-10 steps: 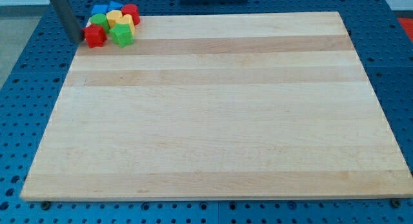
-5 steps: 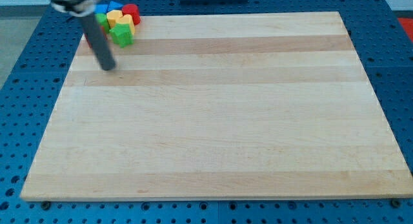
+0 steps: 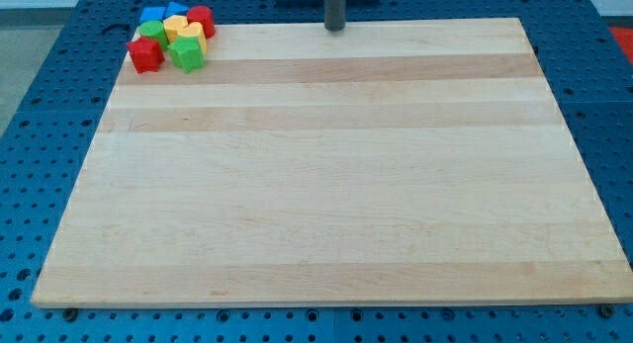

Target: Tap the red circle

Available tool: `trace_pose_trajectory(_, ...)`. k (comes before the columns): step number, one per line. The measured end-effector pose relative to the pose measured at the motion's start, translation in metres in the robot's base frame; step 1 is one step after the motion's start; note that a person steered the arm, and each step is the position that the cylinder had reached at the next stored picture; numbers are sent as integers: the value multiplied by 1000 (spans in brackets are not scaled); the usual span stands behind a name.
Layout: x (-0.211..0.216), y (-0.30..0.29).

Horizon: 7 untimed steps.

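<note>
My tip (image 3: 334,28) is sitting at table (image 3: 326,185) top edge, well right of red circle (image 3: 202,20); no jaws showing; I'm well clear of the yellow blocks (image 3: 178,28).

The board (image 3: 326,175) is pale wood in lengthwise bands of lighter and warmer tan, lying on a blue table (image 3: 30,135) patterned with rows of dark holes. At the board's 10 o'clock corner sits a cluster of blocks: a red circle (image 3: 202,21), a red block (image 3: 145,55), a green block (image 3: 186,53), a smaller green one (image 3: 151,31), two yellow blocks (image 3: 182,30) and blue blocks (image 3: 163,12). The rod ending in my tip (image 3: 334,29) is dark grey.
</note>
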<state>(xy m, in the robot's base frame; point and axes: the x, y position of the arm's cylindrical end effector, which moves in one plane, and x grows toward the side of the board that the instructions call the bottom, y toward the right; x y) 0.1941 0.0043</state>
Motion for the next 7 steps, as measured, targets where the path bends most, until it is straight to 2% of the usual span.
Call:
trace_pose_trajectory(2, 0, -13)
trace_pose_trajectory(5, -1, -159)
trace_pose_trajectory(7, -1, -226)
